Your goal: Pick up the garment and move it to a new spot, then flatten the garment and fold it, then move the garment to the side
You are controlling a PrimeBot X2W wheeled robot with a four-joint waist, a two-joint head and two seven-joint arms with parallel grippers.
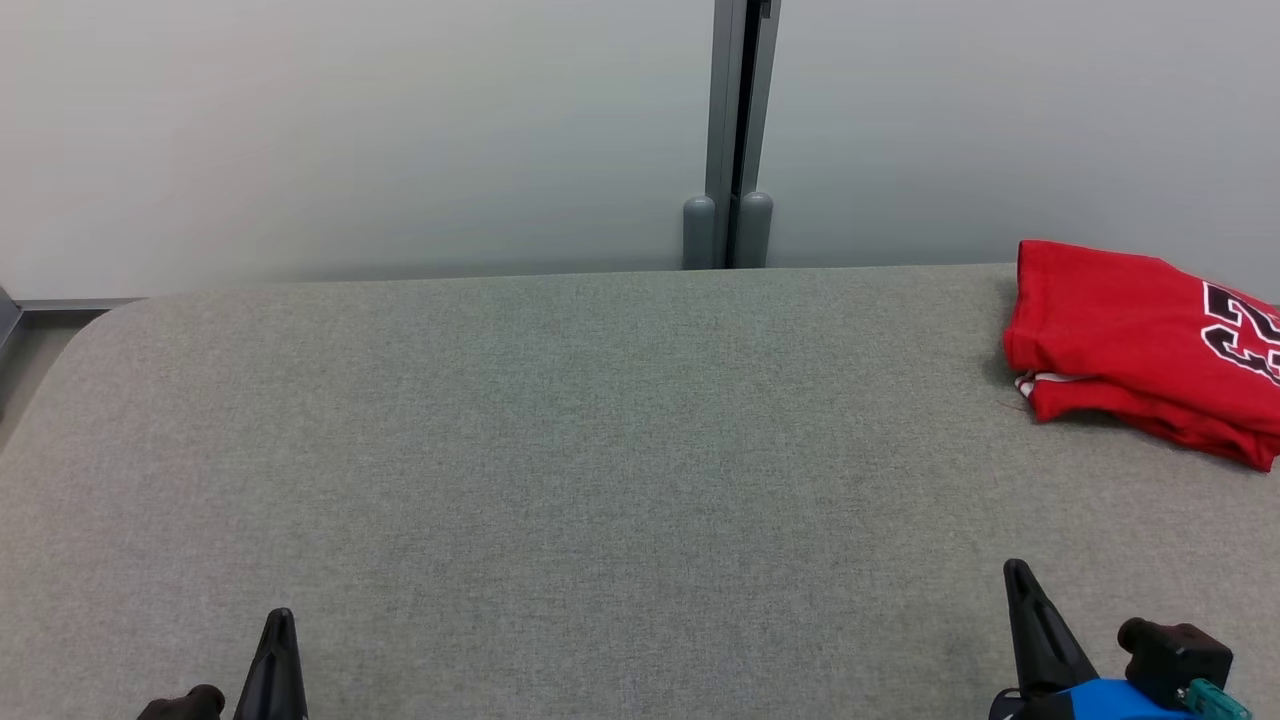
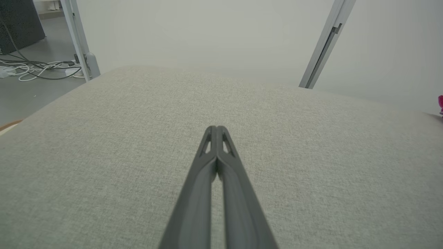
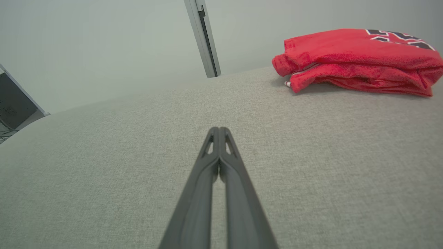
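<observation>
**Folded shirt (image 1: pixel 1130 335) sitting off to the side**

The big grey tabletop (image 1: pixel 560 450) takes up most of the head view, with a pale wall (image 1: pixel 350 130) behind it. The shirt is red with black-and-white numbers. It lies folded at the tabletop's far right, by the back edge. The left pincer (image 1: pixel 280 616) and right pincer (image 1: pixel 1018 570) sit low at the near side, both pinched shut on nothing, well apart from the shirt.

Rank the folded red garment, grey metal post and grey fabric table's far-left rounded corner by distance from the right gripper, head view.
1. Folded red garment, ahead-right.
2. Grey metal post, behind the far edge.
3. Table's far-left corner, farthest left.
</observation>
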